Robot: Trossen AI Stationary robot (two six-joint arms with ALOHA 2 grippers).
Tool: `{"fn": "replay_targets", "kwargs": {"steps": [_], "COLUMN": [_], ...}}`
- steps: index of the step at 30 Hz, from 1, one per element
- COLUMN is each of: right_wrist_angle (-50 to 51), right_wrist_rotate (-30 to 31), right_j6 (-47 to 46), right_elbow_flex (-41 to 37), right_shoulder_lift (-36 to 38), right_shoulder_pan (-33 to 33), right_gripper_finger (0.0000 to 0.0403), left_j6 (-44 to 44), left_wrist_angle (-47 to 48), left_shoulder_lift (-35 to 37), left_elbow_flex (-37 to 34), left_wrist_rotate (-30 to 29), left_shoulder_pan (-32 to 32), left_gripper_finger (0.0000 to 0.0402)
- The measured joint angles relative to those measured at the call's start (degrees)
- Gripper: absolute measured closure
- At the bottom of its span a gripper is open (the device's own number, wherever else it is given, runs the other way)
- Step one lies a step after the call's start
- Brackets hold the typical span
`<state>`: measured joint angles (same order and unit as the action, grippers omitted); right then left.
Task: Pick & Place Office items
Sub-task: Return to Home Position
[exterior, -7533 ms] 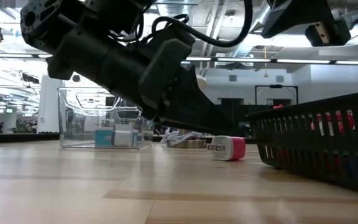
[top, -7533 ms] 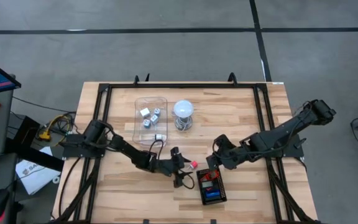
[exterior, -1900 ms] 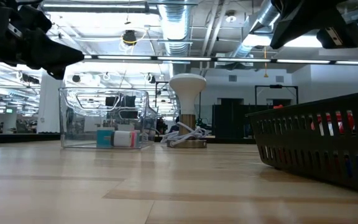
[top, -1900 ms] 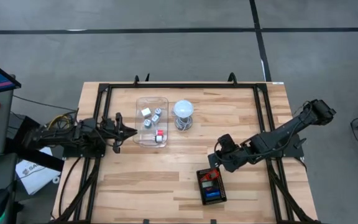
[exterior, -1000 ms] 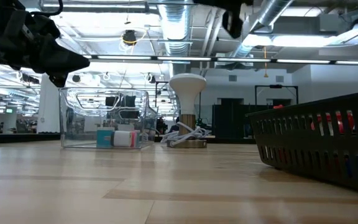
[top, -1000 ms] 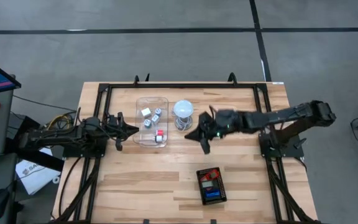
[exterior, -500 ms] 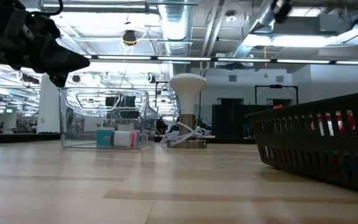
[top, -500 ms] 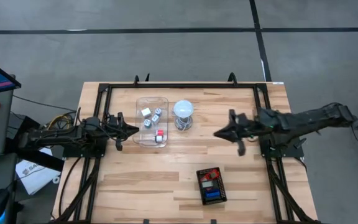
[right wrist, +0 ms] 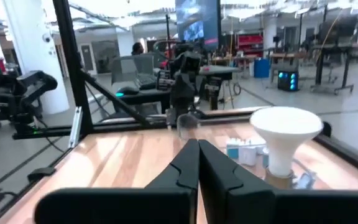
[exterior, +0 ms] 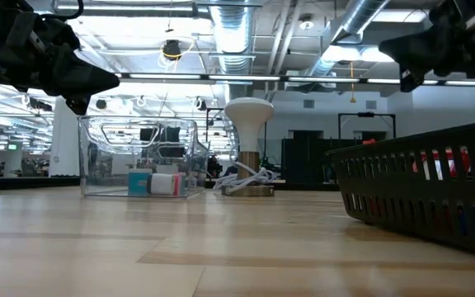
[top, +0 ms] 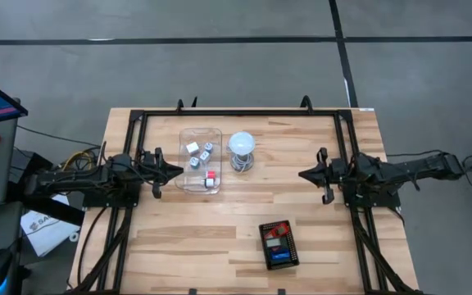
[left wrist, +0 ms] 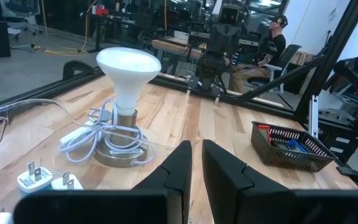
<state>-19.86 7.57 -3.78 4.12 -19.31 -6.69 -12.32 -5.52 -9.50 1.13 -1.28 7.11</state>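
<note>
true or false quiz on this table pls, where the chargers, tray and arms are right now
1. The clear box holds several chargers. True.
2. The right end effector grips a charger. False: it is shut on nothing, at the right side of the table.
3. The black tray touches the clear box. False: bare wood lies between them; the lamp stands beside the box.
4. The pink charger lies on bare wood. False: it is inside the clear box.
5. The left end effector is at the table's left side, next to the box. True.

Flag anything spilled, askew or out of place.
Nothing stands out. Adapters lie inside the clear box, the lamp stands upright beside it, other pieces sit in the black tray; left hand and right hand wait at the sides.
</note>
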Motion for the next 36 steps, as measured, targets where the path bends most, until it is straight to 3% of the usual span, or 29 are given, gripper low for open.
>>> {"fn": "replay_targets", "kwargs": {"steps": [4,13,15,25,36], "right_wrist_angle": [0.05,18.39,18.25,19.05,19.07], "right_wrist_rotate": [-0.28,-2.24,-3.62,-6.46,-6.34], "right_j6": [1.37,1.46,1.59,0.61,-8.70], "right_elbow_flex": [-3.59,-3.65,-3.67,-3.67,-3.69], "right_shoulder_lift": [4.71,17.64,19.21,18.61,17.84], "right_shoulder_pan": [0.88,1.52,1.94,2.75,2.75], "right_gripper_finger": [0.0403,0.0403,0.0403,0.0403,0.0403], "left_j6": [0.00,0.00,0.00,0.00,-0.02], "left_wrist_angle": [-0.04,-0.09,-0.11,-0.60,-0.74], "left_shoulder_lift": [0.00,0.00,0.00,0.02,0.00], "left_elbow_flex": [0.01,0.04,0.04,0.04,0.04], "left_wrist_rotate": [0.00,0.02,0.01,0.01,0.00], "left_shoulder_pan": [0.00,0.00,-0.01,0.00,-0.02], "left_gripper_finger": [0.0367,0.0367,0.0367,0.0367,0.0367]}}
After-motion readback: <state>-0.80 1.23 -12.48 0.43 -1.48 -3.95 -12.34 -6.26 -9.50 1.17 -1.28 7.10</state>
